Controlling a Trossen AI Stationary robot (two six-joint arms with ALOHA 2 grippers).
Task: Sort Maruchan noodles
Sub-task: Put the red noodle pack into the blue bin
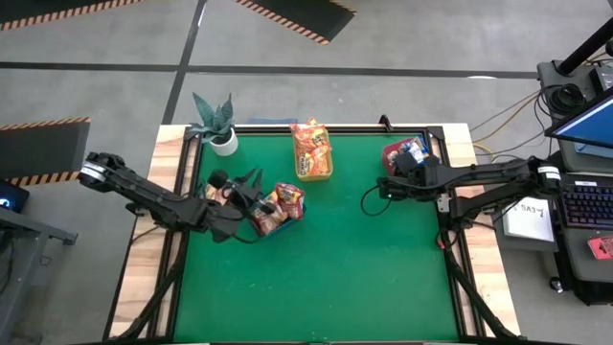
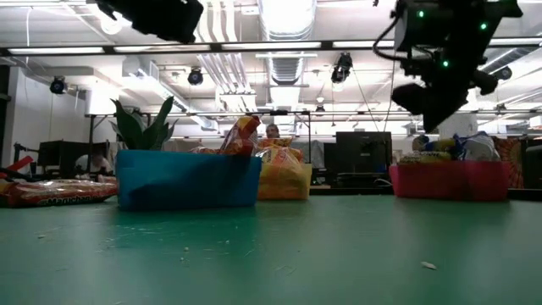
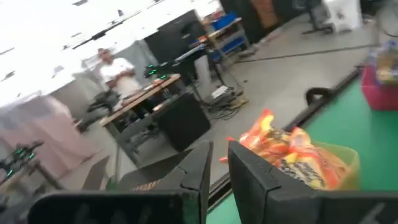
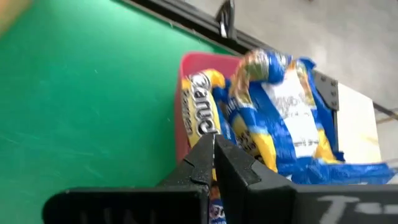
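Blue-edged noodles (image 4: 283,112) apparently beyond right tool (image 4: 214,155)

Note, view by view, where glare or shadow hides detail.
Low view: ceiling lights glare, so the right gripper hangs as a dark silhouette. Left wrist view: the ceiling washes out white. High view: even light, faint shadows on the mat. Right wrist view: no glare on the packets.

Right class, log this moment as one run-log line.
left claw: near-shut, empty, over blue bin | right claw: shut, empty, by red bin | yellow bin: holds packets
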